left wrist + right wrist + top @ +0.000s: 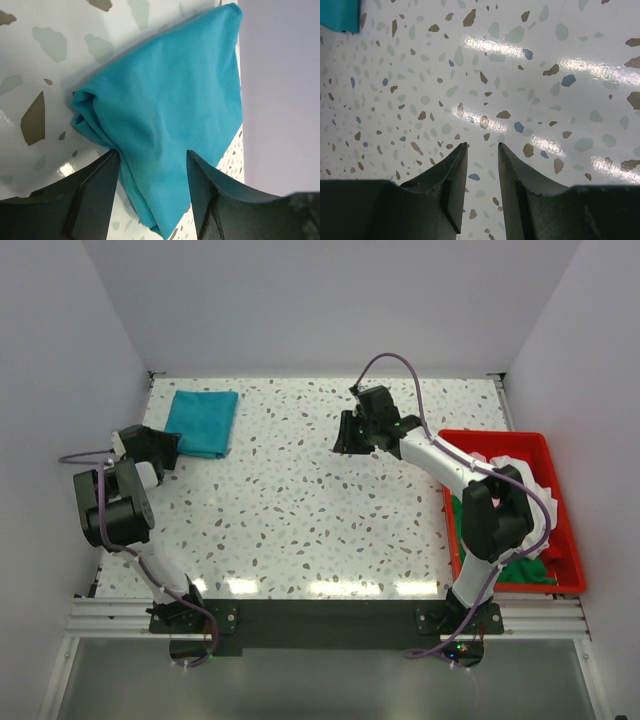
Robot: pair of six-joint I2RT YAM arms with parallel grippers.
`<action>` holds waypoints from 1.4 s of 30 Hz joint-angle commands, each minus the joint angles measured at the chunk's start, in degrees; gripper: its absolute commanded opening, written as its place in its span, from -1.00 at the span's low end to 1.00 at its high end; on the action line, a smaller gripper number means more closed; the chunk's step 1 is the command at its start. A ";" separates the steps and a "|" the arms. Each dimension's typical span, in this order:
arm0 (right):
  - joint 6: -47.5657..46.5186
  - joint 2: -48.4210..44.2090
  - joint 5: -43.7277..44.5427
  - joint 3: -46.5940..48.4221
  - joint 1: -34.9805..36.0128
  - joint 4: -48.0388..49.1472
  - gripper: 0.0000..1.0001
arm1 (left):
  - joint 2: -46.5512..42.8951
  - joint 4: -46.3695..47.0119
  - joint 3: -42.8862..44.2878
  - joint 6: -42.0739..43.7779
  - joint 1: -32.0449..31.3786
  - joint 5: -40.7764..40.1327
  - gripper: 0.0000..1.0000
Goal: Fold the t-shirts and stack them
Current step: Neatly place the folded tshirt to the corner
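A folded teal t-shirt [203, 420] lies at the far left of the table. My left gripper [162, 448] is at its near left corner. In the left wrist view the teal t-shirt [165, 100] lies under and between the open fingers of my left gripper [153, 152], which are not closed on it. My right gripper [350, 432] hovers over the bare middle of the table. In its wrist view my right gripper [482, 145] is slightly open and empty. A corner of the teal t-shirt [340, 15] shows at the top left there. A white t-shirt [527, 472] and a green t-shirt [530, 570] lie in the bin.
A red plastic bin [490, 436] stands at the right edge of the table, with my right arm reaching over it. Walls close the table at the back and on both sides. The tabletop [300, 520] is speckled white.
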 commanded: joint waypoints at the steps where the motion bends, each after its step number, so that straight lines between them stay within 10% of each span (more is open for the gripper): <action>1: -0.95 -1.10 -1.77 0.90 0.56 2.14 -0.30 | -7.65 -9.76 2.70 7.92 -1.98 -8.53 0.23; 11: -0.68 -1.71 -1.24 1.43 1.44 2.05 -0.30 | -17.51 -28.75 10.39 22.82 -13.65 -29.81 0.19; 19: -0.86 -2.24 -0.36 1.16 1.53 1.96 -0.30 | 0.67 -42.55 33.61 38.06 -22.71 -33.86 0.31; 42: -2.62 -3.64 1.05 -2.70 1.44 1.70 -0.22 | 23.79 -47.22 50.06 50.28 -23.87 -38.17 0.47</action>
